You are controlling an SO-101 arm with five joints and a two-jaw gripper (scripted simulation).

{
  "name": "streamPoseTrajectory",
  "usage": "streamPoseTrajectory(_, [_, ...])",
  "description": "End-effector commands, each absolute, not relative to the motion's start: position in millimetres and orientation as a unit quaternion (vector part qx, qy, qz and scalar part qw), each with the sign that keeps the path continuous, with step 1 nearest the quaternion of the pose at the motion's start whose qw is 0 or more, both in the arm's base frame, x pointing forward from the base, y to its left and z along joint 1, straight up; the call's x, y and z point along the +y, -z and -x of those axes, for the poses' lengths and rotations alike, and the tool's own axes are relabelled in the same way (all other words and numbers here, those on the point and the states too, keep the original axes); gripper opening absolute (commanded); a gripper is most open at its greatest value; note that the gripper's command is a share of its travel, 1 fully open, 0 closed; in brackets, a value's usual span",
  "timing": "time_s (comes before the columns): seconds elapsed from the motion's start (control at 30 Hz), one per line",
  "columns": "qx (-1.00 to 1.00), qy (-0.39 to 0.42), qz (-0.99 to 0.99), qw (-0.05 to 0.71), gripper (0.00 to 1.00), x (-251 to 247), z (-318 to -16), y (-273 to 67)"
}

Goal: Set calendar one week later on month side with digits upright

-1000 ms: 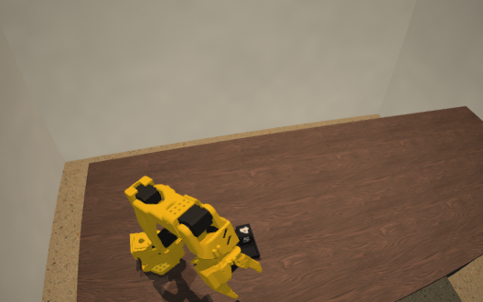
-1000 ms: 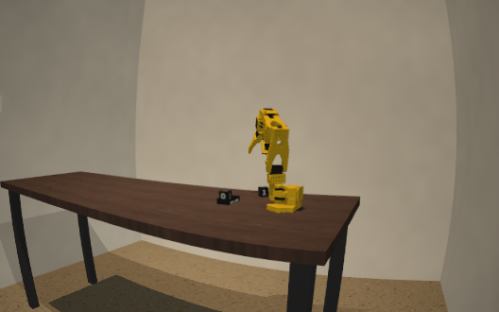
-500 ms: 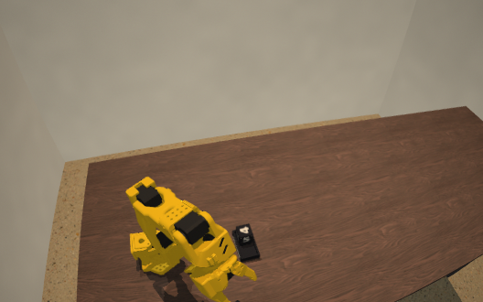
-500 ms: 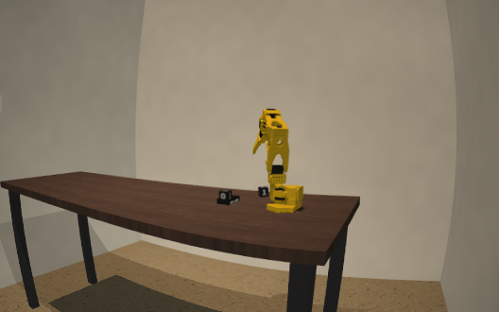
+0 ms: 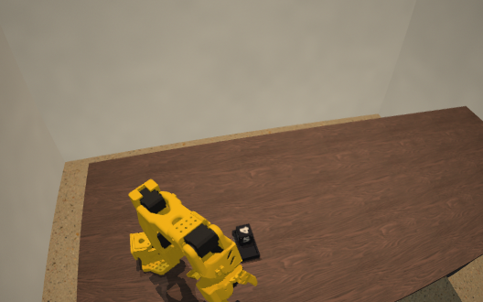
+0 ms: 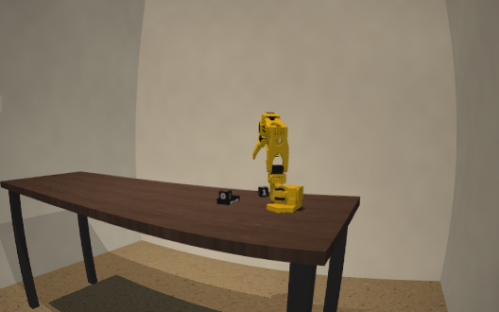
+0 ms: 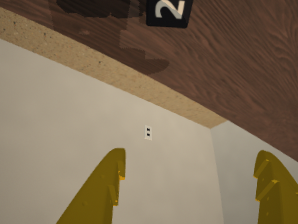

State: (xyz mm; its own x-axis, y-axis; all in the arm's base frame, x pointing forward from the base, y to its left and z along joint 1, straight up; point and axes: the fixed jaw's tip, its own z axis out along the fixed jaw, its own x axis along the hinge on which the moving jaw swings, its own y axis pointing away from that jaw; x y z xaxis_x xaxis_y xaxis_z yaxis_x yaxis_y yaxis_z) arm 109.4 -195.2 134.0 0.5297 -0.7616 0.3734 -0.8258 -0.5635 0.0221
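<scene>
While arm (image 5: pixel 183 221) (image 6: pixel 279 142) leans over worktop (image 5: pixel 329 197) (image 6: pixel 156 203) (image 7: pixel 240 65) in top view, jaws (image 5: pixel 242 291) (image 6: pixel 258 150) reach beyond near end of black tray (image 5: pixel 250 253) (image 6: pixel 228 202). One cube (image 5: pixel 245 234) (image 6: pixel 224 196) sits at tray's far end, white digits showing.

Exterior view: jaws hang above worktop; cube in tray shows 0; loose cube (image 6: pixel 263 191) (image 7: pixel 168 12) outside tray shows 1.

Wrist view: jaws part-open, nothing held; loose cube shows sideways 2, cut by frame.

Noted in the top view: a swing of the gripper (image 5: pixel 243 292) (image 6: pixel 256 152) (image 7: pixel 190 154) away from the tray (image 5: pixel 250 252) (image 6: pixel 224 202), toward the lower frame edge. Exposed: more of the tray's near end. Observed in the exterior view: slight displacement right and downward.
</scene>
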Motion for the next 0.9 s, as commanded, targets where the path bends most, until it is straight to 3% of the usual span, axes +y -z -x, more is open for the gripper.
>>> streamPoseTrajectory(0.0, [-0.458,-0.145,-0.872,0.089,0.35,-201.5,-110.7,-124.6])
streamPoseTrajectory(0.43, [-0.465,-0.026,-0.885,0.016,0.35,-196.0,-107.4,-68.8])
streamPoseTrajectory(0.87, [-0.465,-0.013,-0.885,0.008,0.35,-194.7,-106.6,-63.2])
